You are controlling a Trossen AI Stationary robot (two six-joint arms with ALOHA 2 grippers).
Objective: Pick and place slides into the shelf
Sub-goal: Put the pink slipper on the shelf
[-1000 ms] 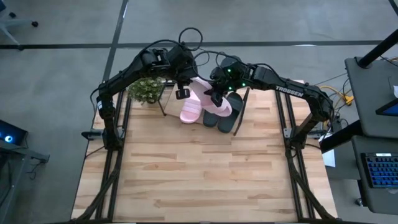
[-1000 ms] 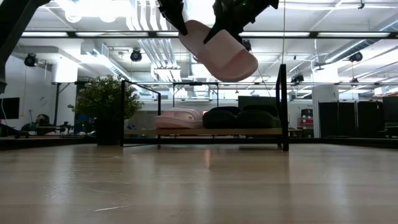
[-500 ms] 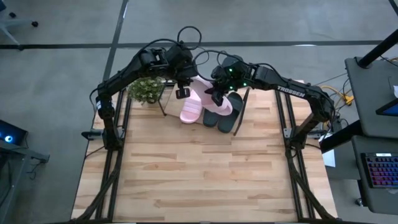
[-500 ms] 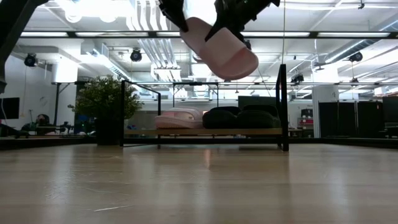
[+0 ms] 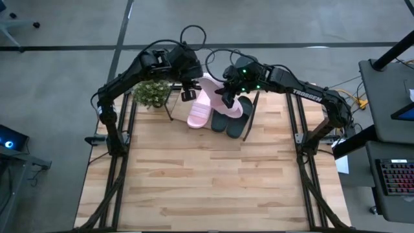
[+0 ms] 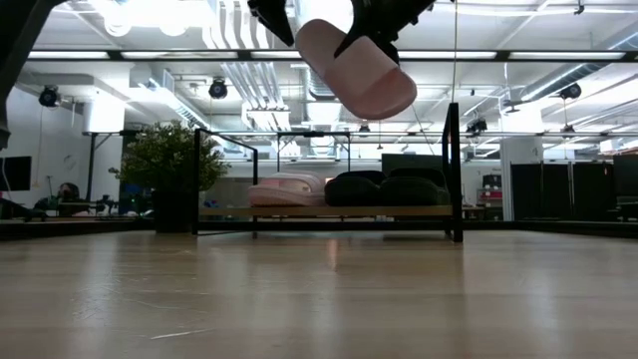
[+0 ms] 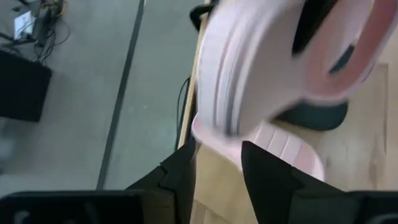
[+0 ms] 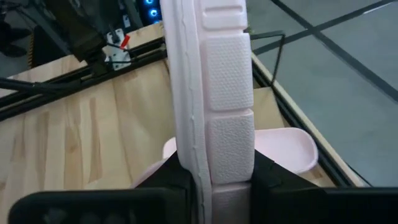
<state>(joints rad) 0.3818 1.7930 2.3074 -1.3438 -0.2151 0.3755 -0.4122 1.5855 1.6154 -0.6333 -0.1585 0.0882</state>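
The left gripper (image 5: pixel 189 95) is opening to let go of the raised pink slide (image 6: pixel 357 68). The right gripper (image 8: pixel 211 177) clamps that slide's edge, long axis tilted, directly above the shelf (image 6: pixel 451 170). Three slides already sit there on the wooden shelf (image 5: pixel 213 181); a plant (image 6: pixel 171 160) stands leftward.

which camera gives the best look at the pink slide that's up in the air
The low view: the lifted pink slide hangs whole above the shelf. The right wrist shows only its sole edge, the left wrist a blurred side, and from above arms cover it.
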